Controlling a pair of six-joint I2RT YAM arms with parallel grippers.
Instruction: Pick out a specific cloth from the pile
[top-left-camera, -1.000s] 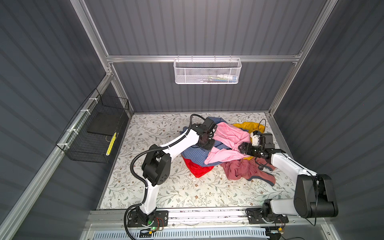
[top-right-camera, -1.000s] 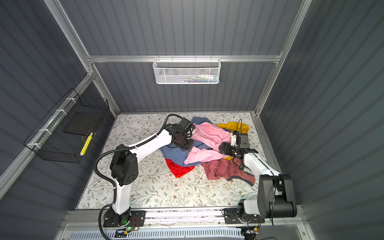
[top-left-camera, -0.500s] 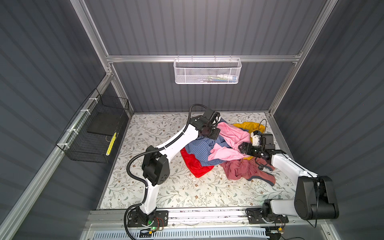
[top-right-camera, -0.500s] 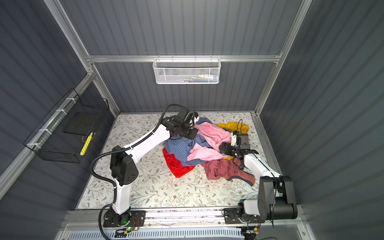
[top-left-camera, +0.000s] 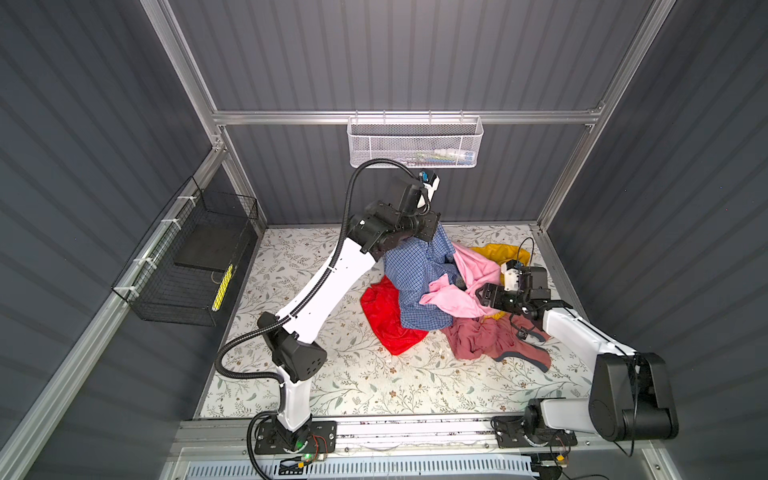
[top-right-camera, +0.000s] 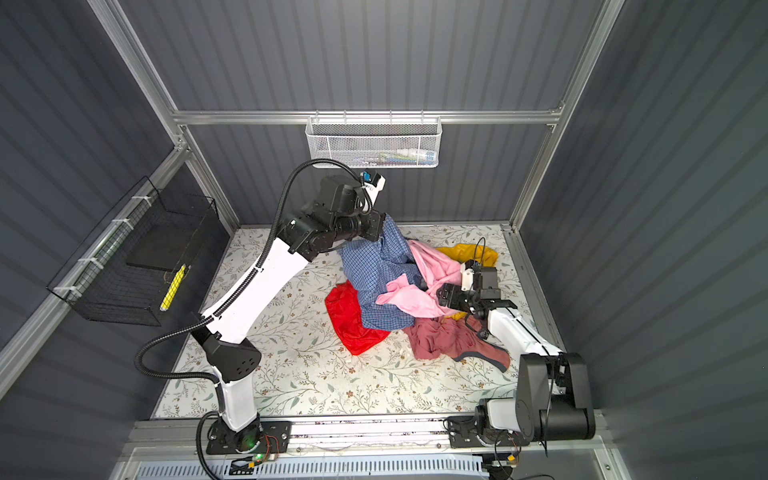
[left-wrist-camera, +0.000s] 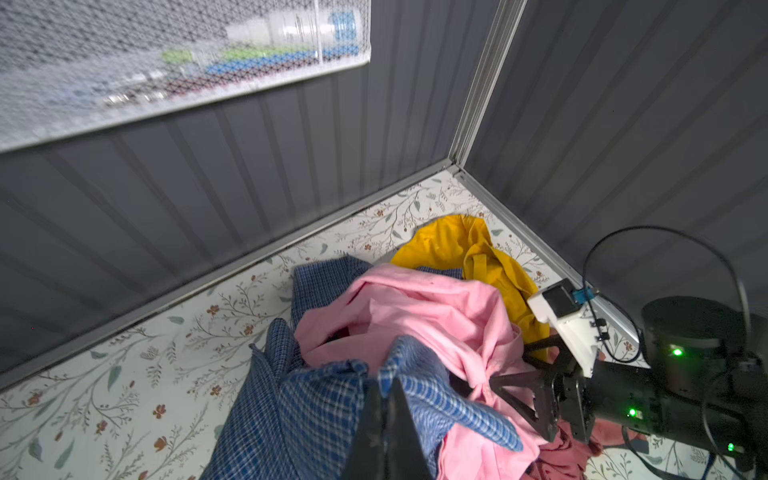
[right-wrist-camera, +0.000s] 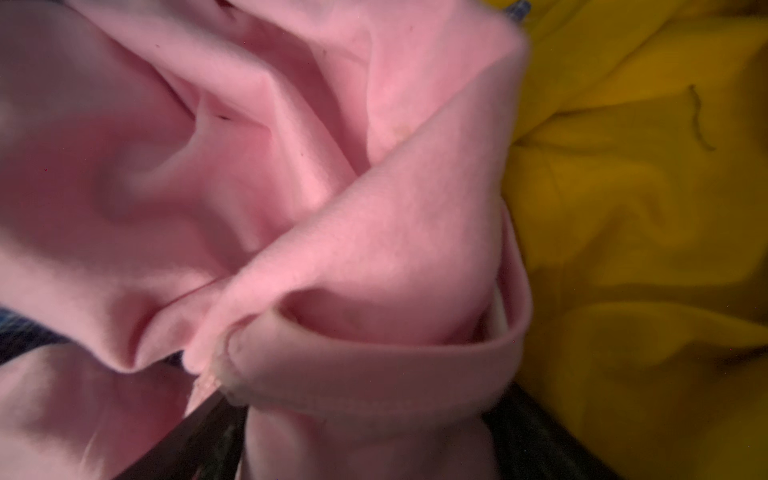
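The left gripper (left-wrist-camera: 384, 392) is clamped tight on a thin fold of the shirt (left-wrist-camera: 316, 415) and held high near the back wall. From that pinch the shirt hangs down. Its lower part lies in the pile (top-right-camera: 419, 316), over the red garment (top-left-camera: 384, 320) and under a fold of the pink garment (top-left-camera: 453, 297). The right gripper (top-left-camera: 484, 296) sits low at the pile's far side, open over the pink. It does not pinch the cloth.

Tangling is the likely trouble. The pink wraps across the shirt, so a further lift could drag it up, and perhaps the red too, unless something pins them. The fold in the pinch is small and may slip under the hanging weight. The raised wrist is also close under the wire basket (top-left-camera: 415, 141).
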